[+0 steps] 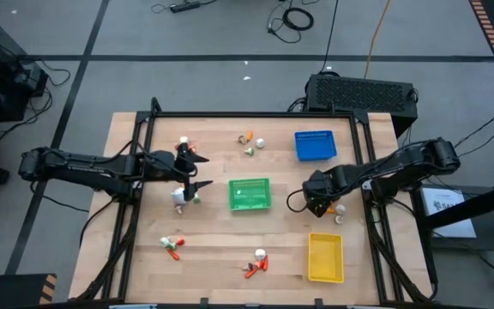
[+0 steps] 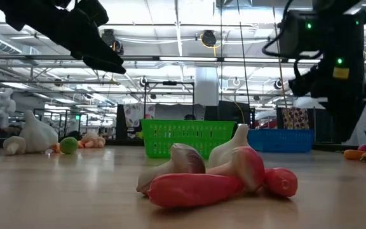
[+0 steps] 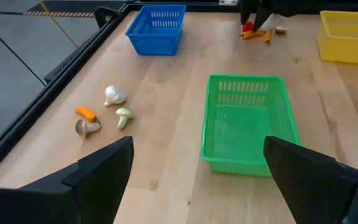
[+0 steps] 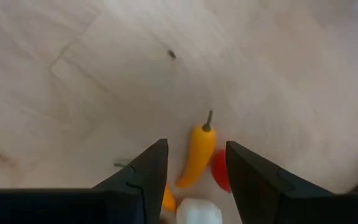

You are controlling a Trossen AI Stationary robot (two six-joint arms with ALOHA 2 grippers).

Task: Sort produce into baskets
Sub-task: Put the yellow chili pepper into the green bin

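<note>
Three baskets sit on the wooden bench (image 1: 213, 257): we see the green basket (image 1: 250, 194) at the centre, the blue basket (image 1: 315, 145) toward the far side on the right, and the yellow basket (image 1: 325, 257) at the near right. We find the left pincer (image 1: 195, 172) just to the left of the green basket, raised above the bench, its two fingers (image 3: 98, 177) spread wide with nothing between them; through its wrist camera the green basket lies straight ahead and looks empty. Beside this pincer, on the near side, lies a small white and green piece (image 1: 181, 196), and on its far side another small cluster (image 1: 183, 142) rests near the frame. We see the right pincer (image 1: 317, 204) between the green basket and the yellow one, pointing down at the bench, its fingers (image 4: 143, 177) parted and not gripping anything. Directly below it lies a yellow-orange pepper (image 4: 197, 155) in the gap between the fingers, with a red piece (image 4: 219, 169) touching its side and a white piece (image 4: 199, 211) close by. Farther from both pincers, we note a group of produce (image 1: 251, 142) left of the blue basket, a red and green pair (image 1: 171, 247) at the near left, and a red and white cluster (image 1: 258, 263) left of the yellow basket.
</note>
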